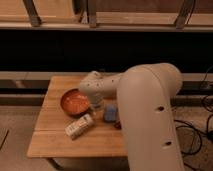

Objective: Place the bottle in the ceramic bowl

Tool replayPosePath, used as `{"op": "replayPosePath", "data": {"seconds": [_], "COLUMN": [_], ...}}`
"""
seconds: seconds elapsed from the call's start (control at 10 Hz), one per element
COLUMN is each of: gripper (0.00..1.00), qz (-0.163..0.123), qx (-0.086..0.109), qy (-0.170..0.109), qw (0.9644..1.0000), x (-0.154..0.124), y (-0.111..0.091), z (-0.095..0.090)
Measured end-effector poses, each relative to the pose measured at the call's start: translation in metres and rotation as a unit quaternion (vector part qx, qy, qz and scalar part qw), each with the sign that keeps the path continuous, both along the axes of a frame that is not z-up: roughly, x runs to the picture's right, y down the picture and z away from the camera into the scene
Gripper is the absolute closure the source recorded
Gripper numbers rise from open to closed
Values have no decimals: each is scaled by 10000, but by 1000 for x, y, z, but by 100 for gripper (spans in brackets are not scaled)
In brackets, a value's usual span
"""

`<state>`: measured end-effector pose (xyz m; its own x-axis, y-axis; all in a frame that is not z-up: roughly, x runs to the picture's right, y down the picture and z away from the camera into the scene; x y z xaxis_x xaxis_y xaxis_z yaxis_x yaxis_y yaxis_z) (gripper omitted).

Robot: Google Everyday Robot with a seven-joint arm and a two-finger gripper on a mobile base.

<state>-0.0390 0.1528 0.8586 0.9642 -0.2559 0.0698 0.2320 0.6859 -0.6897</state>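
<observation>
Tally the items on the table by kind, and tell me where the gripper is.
ceramic bowl: 1
bottle: 1
blue block: 1
small dark-red packet: 1
Total: 4
The gripper is shut, down between the ceramic bowl and the blue block, holding the bottle.

A wooden table (52, 144) stands on a pale speckled floor (15, 122) before a dark recess (50, 52) under wooden rails (140, 20).

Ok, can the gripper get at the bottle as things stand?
Yes, it already has it. The bottle is held just off the table in front of the ceramic bowl. The gripper, shut on it, hangs beside the blue block.
</observation>
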Motion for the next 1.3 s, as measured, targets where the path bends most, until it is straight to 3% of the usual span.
{"op": "replayPosePath", "data": {"seconds": [0.3, 0.6, 0.8, 0.9, 1.1, 1.3], "gripper": [100, 100, 100, 100, 100, 100], "qz": [-117, -289, -573, -690, -985, -1092], "qx": [276, 929, 1471, 1632, 2090, 2449], "qy": [285, 550, 527, 499, 477, 601], "qw": [9991, 9937, 9861, 9829, 9718, 9615], "x": [3, 1, -22, -31, -52, -52], "y": [-22, -73, -112, -123, -154, -178], "z": [-24, -66, -99, -108, -134, -151]}}
